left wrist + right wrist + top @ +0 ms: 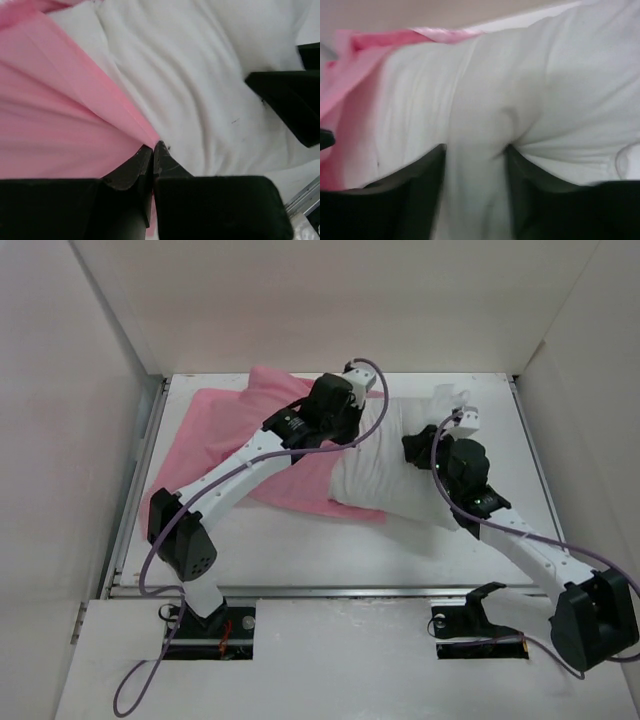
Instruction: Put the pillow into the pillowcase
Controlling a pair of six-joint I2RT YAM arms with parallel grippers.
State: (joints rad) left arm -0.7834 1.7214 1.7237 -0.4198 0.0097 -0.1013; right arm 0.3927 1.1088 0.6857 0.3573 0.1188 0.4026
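Nearest the bases is a strip of worktop (300, 550). Next out, on the right side, the right claw (475, 152) is down on the pillow (390, 475). Its fingers sit either side of a bunched ridge of white cover w/ creases pulling in toward them, and it's opening, letting go of the fold of pillow. The wrist view is blurred, so whether the fold is fully free isn't clear.

The pillow lies mid-to-right on the worktop, long axis approx left-right, right end angled a bit nearer the bases. Its left end meets the pillowcase (225, 425). A pink strip shows under the pillow's near edge, so the bottom layer is prob. already beneath it; how far in, can't tell.

Further back, the left claw (152, 150) is clenched on the pink edge at the case mouth, right at the line btwn pink & white, w/ the satin pulled taut to it. The rest of the case spreads to the left & back.

What counts: the mouth opens rightward and the pillow's bulk sits to the right of it, so travel has to be leftward along the pillow's long axis. The right arm is nearer the free end & looks the one to feed; the left arm only needs to keep the mouth open. Risks: satin slipping from the thin pinch, or the pillow bunching at the mouth.
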